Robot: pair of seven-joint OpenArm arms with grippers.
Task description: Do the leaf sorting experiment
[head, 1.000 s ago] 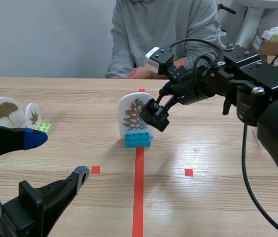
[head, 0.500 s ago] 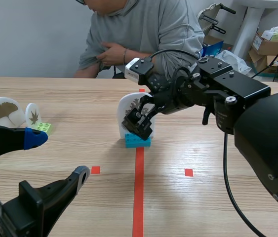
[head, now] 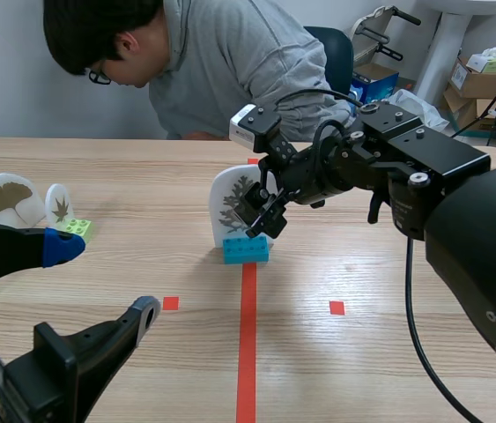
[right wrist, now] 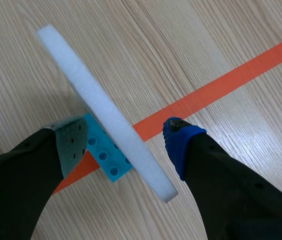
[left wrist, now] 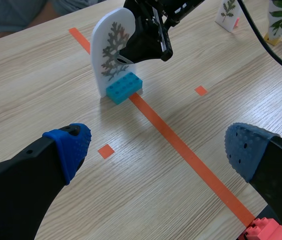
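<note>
The right gripper (head: pixel 262 214), jaws still parted, is now straddling the leaf card (head: pixel 228 201), having swung in from its three o'clock; the card is standing in its blue brick (head: pixel 246 250) mid-table, so closing seems next.

A card (head: pixel 233 207) stood in a brick (head: pixel 246 249) at the middle of the table (head: pixel 388 352), on the far end of the tape line (head: pixel 247 335) that ran to the near edge. The right gripper (head: pixel 262 214), on the arm from the right, straddled the card's right edge, one finger on each side. The left gripper (left wrist: pixel 158 147) hung at the near left, well apart from the card, fingers spread. At the far left stood a larger card (head: pixel 8 198), a smaller card (head: pixel 58 203) just right of it, and a second brick (head: pixel 76 227) right of that. A person (head: pixel 230 62) sat behind the table.
</note>
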